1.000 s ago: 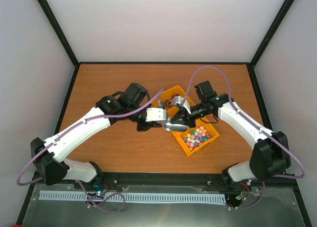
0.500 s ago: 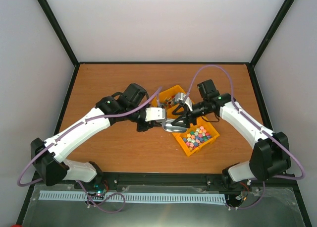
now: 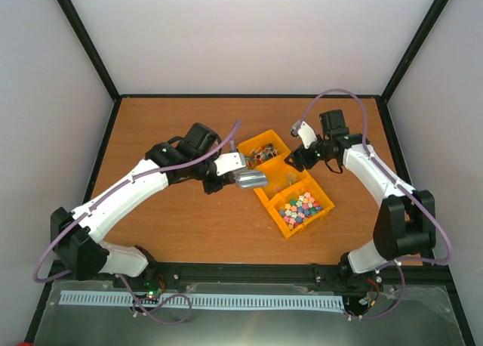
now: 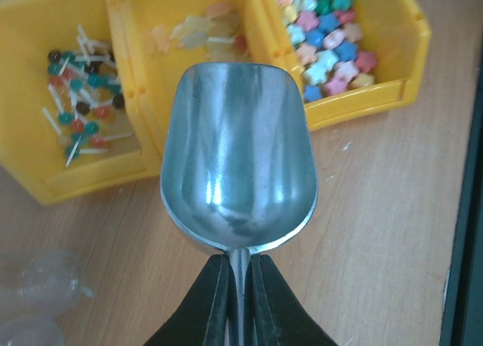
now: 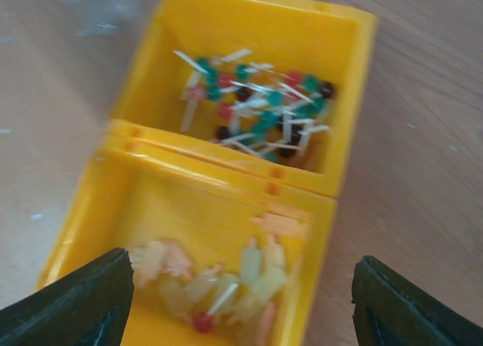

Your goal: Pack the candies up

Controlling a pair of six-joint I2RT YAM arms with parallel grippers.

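The candies (image 3: 302,206) are a heap of small pastel pieces in the nearest yellow bin (image 3: 326,210); in the left wrist view the candies (image 4: 328,32) lie at the top right. My left gripper (image 3: 237,180) is shut on the thin handle of an empty metal scoop (image 3: 251,180). The scoop's bowl (image 4: 238,157) hangs in front of the bins, with the gripper (image 4: 238,261) pinching its stem. My right gripper (image 3: 298,159) is open above the middle bin (image 5: 204,210), nothing between its fingers (image 5: 75,304).
The far bin (image 3: 260,149) holds small stick-like items with red and green heads (image 5: 256,112). Pale translucent pieces (image 5: 219,282) lie in the middle bin. Crumpled clear plastic (image 4: 45,297) lies on the wooden table (image 3: 173,225) near the left gripper.
The right gripper has opened, let go of the scoop and drawn back to the right. The left gripper stays shut on the scoop's handle and has shifted slightly left and forward.
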